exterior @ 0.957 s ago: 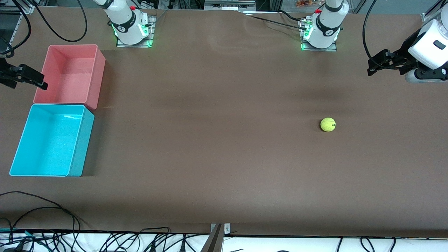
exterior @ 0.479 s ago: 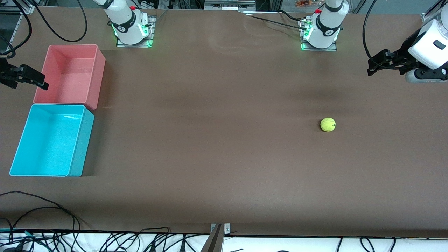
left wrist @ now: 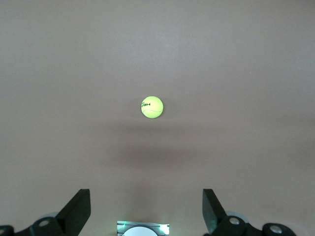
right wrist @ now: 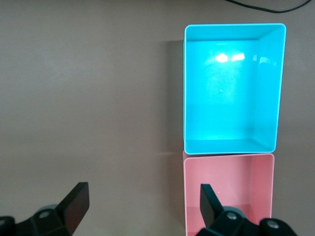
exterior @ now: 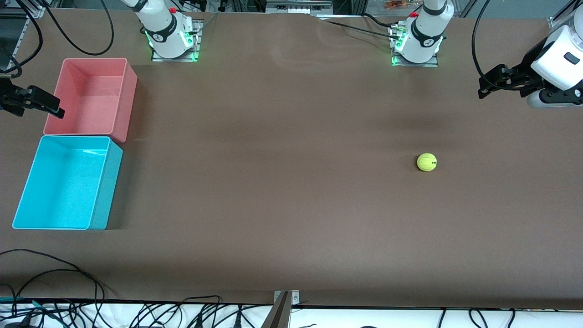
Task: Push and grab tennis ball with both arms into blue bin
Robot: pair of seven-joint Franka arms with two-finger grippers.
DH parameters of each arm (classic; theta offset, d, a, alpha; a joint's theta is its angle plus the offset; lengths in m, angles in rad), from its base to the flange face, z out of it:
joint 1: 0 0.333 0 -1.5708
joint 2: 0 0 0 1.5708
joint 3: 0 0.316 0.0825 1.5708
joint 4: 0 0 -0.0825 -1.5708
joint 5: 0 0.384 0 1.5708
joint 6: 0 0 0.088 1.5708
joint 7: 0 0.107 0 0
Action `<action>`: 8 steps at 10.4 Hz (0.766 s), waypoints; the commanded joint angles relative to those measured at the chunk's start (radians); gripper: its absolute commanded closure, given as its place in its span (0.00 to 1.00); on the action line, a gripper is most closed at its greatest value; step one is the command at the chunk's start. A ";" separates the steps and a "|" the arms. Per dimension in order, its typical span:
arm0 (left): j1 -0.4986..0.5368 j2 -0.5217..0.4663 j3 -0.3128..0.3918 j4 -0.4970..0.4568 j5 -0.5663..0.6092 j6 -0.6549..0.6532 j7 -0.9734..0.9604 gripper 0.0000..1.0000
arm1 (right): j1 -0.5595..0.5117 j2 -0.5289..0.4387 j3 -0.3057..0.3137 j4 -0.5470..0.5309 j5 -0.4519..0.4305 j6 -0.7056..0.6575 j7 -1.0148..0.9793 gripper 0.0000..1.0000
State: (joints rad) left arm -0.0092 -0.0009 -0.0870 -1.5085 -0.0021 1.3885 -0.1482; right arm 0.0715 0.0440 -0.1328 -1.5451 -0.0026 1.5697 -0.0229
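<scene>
While your right gripper (exterior: 45, 107) waits with fingers spread beside the pink bin (exterior: 93, 96), near the blue bin (exterior: 63, 182), the tennis ball (exterior: 427, 162) sits on the surface, well apart. It looks light and prone to roll; pinch it across its middle. Your left gripper (exterior: 489, 84) hangs with fingers spread.

Fuzzy felt on tennis ball (exterior: 427, 162). Glossy smooth plastic on blue bin (exterior: 102, 193) and pink bin (exterior: 129, 91). Matt brown table (exterior: 282, 182). Glossy white arm shells.

table: brown matte top (exterior: 291, 205) | cables: black tangle (exterior: 136, 314) along camera-side edge | light: even
</scene>
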 commanded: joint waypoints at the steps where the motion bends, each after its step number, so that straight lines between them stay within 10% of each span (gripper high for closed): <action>1: -0.003 0.015 -0.005 0.031 0.027 -0.023 -0.002 0.00 | 0.005 0.002 -0.002 0.011 0.003 -0.014 -0.005 0.00; 8: -0.003 0.013 -0.005 0.030 0.027 -0.023 -0.002 0.00 | 0.004 0.004 -0.004 0.013 0.004 -0.008 -0.006 0.00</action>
State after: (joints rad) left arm -0.0092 -0.0009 -0.0870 -1.5085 -0.0021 1.3885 -0.1482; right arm 0.0721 0.0448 -0.1325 -1.5451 -0.0025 1.5705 -0.0229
